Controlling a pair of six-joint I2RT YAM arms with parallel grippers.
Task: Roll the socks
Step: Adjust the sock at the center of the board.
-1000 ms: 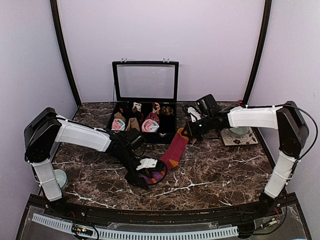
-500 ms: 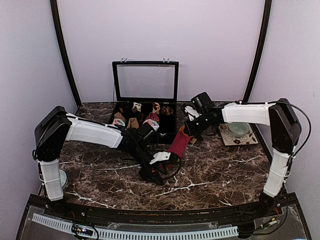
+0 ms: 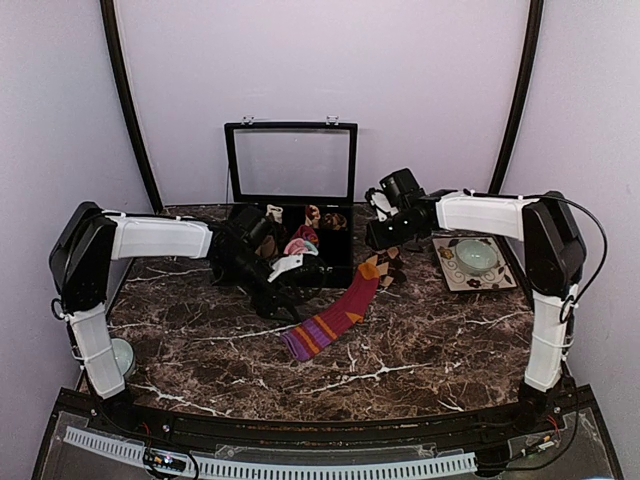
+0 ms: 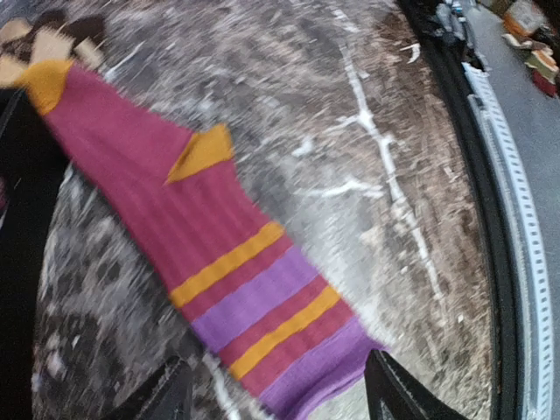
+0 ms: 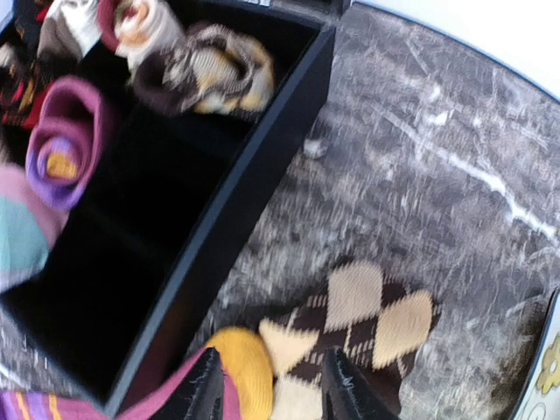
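Overhead, the magenta sock (image 3: 335,315) lies flat and full length on the marble table (image 3: 440,345). Its long axis runs diagonally from the purple cuff at lower left of centre to the orange toe at upper right, which ends by the front corner of the black box (image 3: 340,270). The diamond sock (image 3: 390,268) lies just right of that toe and touches it; it is bunched up, and my right arm hides part of it. My left gripper (image 4: 276,401) has its fingers spread wide with nothing between them. The cuff shows between the tips in the blurred left wrist view, where the lower edge cuts them off. My right gripper (image 5: 273,394) hangs over the spot where toe and diamond sock meet, its fingers likewise apart and clasping nothing, with only the tips in frame. The rolled socks (image 5: 61,140) in the box are cropped at upper left. Bare marble lies right of and below the magenta sock, bounded by the box wall at upper left and the black rail (image 4: 490,219) along the near edge. A bowl (image 3: 478,256) stands at far right.
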